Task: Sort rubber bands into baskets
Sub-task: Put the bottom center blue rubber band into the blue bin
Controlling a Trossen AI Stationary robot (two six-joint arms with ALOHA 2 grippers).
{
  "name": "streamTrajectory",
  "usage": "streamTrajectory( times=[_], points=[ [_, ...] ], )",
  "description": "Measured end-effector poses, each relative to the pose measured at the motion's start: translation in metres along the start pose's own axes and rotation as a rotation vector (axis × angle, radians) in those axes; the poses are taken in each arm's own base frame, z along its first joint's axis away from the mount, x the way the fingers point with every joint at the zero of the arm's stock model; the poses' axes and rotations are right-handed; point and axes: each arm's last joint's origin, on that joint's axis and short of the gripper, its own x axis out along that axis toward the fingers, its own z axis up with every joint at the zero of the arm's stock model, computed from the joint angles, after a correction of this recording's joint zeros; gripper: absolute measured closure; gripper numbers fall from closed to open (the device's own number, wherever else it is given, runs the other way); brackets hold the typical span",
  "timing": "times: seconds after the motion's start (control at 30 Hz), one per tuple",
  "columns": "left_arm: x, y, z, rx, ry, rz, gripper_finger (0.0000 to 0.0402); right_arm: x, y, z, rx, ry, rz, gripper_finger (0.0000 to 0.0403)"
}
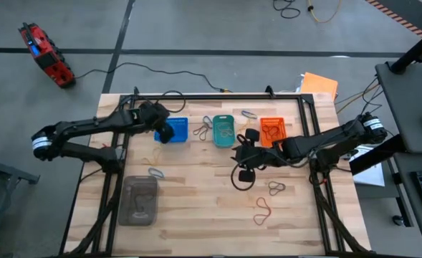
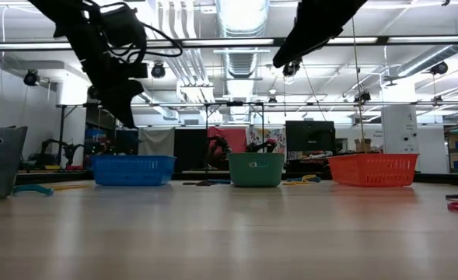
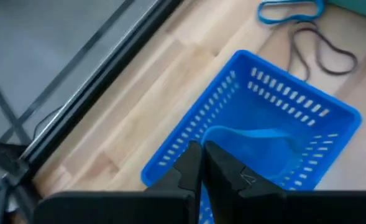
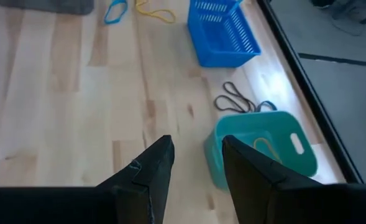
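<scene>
Left gripper (image 3: 200,163) hangs pressed together above the blue basket (image 3: 245,81); right gripper (image 4: 196,163) stands spread, empty, beside the teal basket (image 4: 263,149). Rubber bands (image 4: 233,98) look light and floppy; better pinch one strand.

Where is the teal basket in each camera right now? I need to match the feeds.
High view: teal basket at the table's far edge, middle of three.
Low view: teal basket centre, between the blue basket and the orange basket.
Left wrist view: no teal basket identifiable.
Right wrist view: teal basket just beyond the right tool.
Shared landmark: the blue basket.
</scene>
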Motion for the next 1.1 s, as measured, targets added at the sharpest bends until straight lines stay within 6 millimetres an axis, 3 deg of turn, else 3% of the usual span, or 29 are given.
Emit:
streamTrajectory(
  times=[0.57, 0.93, 1.1],
  points=[
    [0.038, -0.013, 0.002, 0.114, 0.09, -0.014, 0.0401, 0.017, -0.043, 0.002, 0.069, 0.006, -0.112, 0.0278],
    [0.051, -0.008, 0.002, 0.19, 0.12, 0.081, 0.0401, 0.025, -0.072, 0.009, 0.05, -0.067, -0.191, 0.0276],
    [0.053, -0.005, 0.002, 0.303, 0.124, 0.086, 0.0402, 0.028, -0.092, 0.014, 0.01, -0.115, -0.253, 0.0281]
  ],
)
